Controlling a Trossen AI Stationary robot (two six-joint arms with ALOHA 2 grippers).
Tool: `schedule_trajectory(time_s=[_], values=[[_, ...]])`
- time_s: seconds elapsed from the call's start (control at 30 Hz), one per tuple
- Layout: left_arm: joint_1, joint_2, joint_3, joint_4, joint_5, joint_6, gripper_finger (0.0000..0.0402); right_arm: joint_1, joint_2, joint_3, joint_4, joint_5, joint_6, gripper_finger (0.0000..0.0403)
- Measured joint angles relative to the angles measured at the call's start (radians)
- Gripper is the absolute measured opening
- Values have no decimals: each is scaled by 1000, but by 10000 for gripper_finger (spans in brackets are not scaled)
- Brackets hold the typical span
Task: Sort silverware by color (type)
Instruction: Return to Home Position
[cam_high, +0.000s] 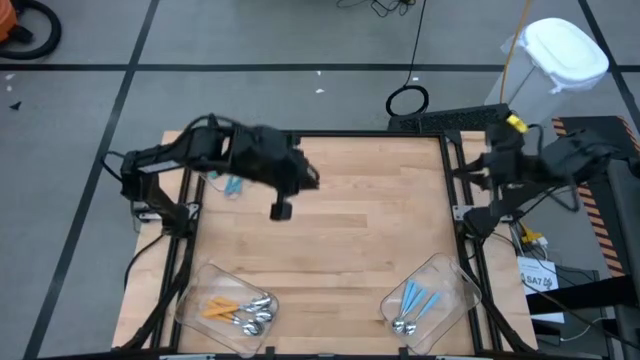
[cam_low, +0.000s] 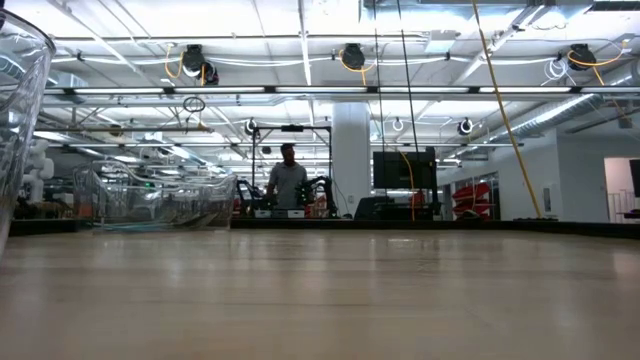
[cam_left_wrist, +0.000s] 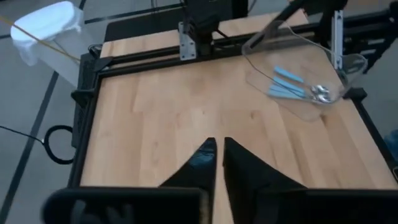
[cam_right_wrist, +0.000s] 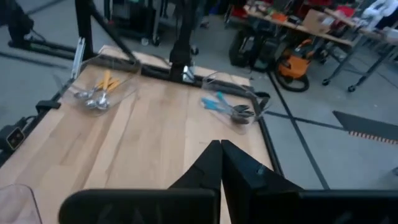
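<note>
Orange spoons (cam_high: 222, 307) lie in the lower-left bin (cam_high: 200, 285), and blue spoons (cam_high: 418, 298) slant in the lower-right bin (cam_high: 452, 276). Left gripper (cam_left_wrist: 219, 140), fingers pressed together and empty, hangs up-frame, nearer the lower-left bin. Right gripper (cam_right_wrist: 219, 144), likewise closed, sits far right.

Matt wood table (cam_high: 370, 220), clear glossy plastic bins (cam_high: 458, 272), shiny metal-bowled spoons (cam_high: 252, 316).

Long white ceiling strip lights (cam_low: 240, 90) light my pale wooden table (cam_high: 370, 230) brightly and evenly; shadows on it are faint.
</note>
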Motion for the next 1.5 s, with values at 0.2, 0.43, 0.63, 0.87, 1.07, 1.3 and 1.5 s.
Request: schedule_trajectory(time_s=[0.2, 0.43, 0.63, 0.87, 1.07, 1.3, 1.5], values=[[132, 6, -9, 44, 151, 49, 3, 0, -156, -137, 12, 7, -1, 0], [225, -11, -128, 17, 280, 70, 1, 0, -318, -327, 129, 38, -8, 0], [215, -95, -277, 58, 294, 51, 1, 0, -375, -463, 264, 39, -65, 0], [170, -307, -650, 354, 236, -60, 0, 0, -378, -601, 423, 42, -46, 0], [114, -495, -928, 578, 101, -114, 0, 1, -378, -699, 581, 100, -24, 0], [76, -670, -1268, 872, 51, -167, 0, 1, -381, -833, 662, 143, -16, 0], [39, -747, -1502, 1105, 35, -251, 0, 1, -412, -1007, 836, 109, 13, 0]])
